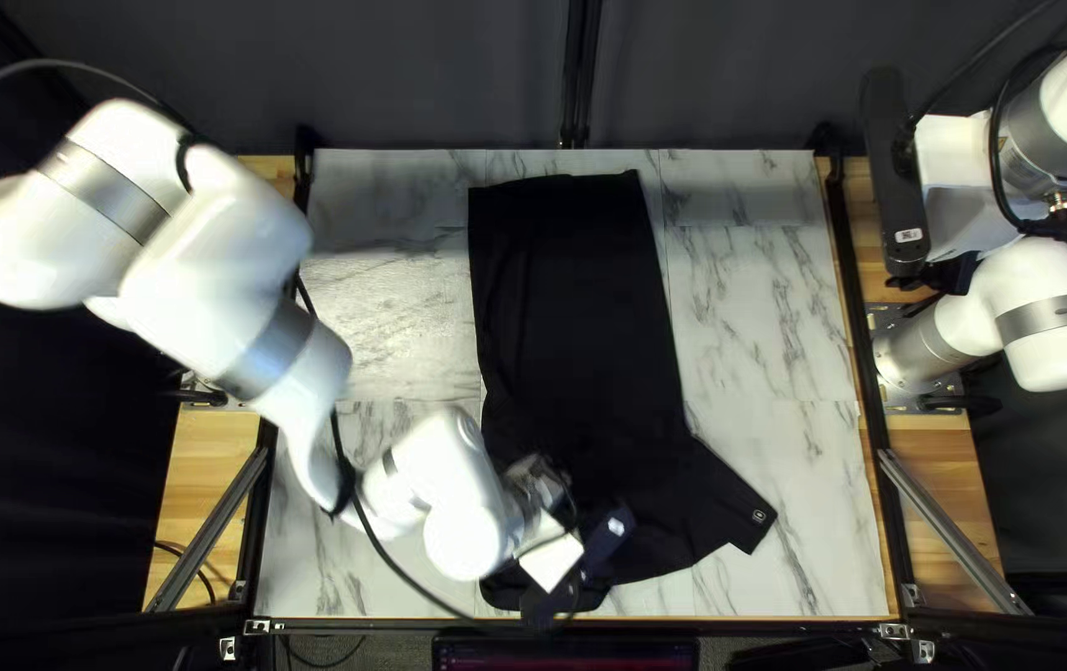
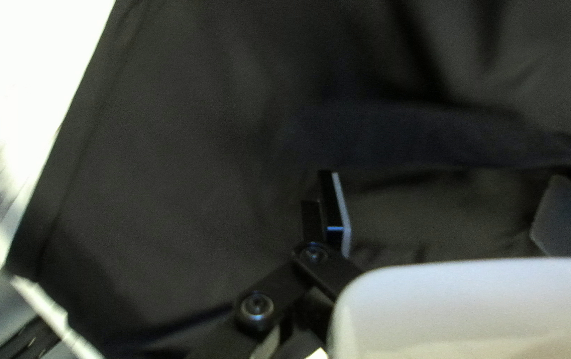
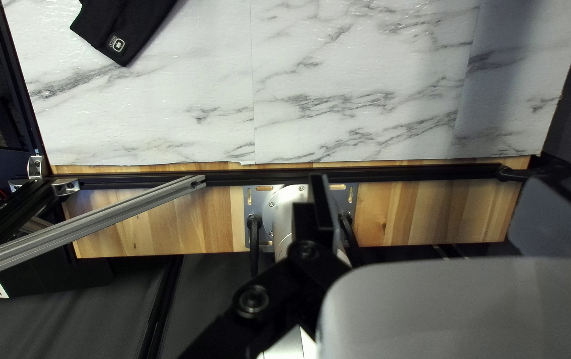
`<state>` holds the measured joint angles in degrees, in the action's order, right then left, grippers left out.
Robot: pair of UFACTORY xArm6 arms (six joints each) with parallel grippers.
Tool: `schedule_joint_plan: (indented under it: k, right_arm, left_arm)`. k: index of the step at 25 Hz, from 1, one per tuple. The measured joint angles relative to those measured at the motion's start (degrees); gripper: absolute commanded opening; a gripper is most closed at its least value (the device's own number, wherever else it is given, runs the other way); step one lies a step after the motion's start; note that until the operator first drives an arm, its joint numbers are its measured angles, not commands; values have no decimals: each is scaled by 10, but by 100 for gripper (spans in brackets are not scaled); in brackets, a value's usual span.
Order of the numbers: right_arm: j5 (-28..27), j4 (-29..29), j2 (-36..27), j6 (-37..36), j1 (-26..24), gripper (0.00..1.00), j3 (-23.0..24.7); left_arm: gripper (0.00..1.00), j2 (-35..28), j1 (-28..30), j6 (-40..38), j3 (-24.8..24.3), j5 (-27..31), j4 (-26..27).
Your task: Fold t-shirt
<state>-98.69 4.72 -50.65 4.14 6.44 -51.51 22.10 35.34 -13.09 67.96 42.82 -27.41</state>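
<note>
1. Black fabric marks the T-shirt (image 1: 577, 311), laid out long and narrow on a white, grey-veined marble-pattern tabletop (image 1: 757, 311), with a sleeve (image 1: 726, 497) angled out near its lower end in the top left view and a small white logo (image 1: 758, 515) at the sleeve's corner.
2. Soft creases cross the dark cloth in the left wrist view, where a bluish-black band runs ahead of the fingers and a stitched line follows one edge.
3. The white left arm (image 1: 229, 286) covers part of the shirt's near end; folds within the black are hard to make out, and the right wrist view cuts the garment off, showing only the logo corner.
4. The left gripper (image 1: 577, 569), its fingers spread wide, is positioned over the shirt's near end with cloth beneath it; whether its tips touch the fabric cannot be told.
5. The right gripper (image 1: 894, 187), also wide apart at the fingers, is well apart from the shirt, beyond the tabletop's right side in the top left view.
</note>
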Motion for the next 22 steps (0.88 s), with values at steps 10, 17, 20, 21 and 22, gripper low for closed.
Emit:
schedule_joint_plan:
  k: [10, 17, 20, 21, 22]
  right_arm:
    - [0, 0, 0, 0, 0, 100, 0]
    - [0, 0, 0, 0, 0, 100, 0]
    - [0, 0, 0, 0, 0, 100, 0]
    - [0, 0, 0, 0, 0, 100, 0]
    - [0, 0, 0, 0, 0, 100, 0]
  left_arm:
    - [100, -90, -33, 27, -72, 17, -15]
    - [100, -144, -130, 150, -135, -42, -10]
    - [100, -142, -159, 236, -147, -87, 20]
    - [100, -138, -166, 268, -148, -99, 35]
    - [100, -133, -171, 302, -146, -109, 52]
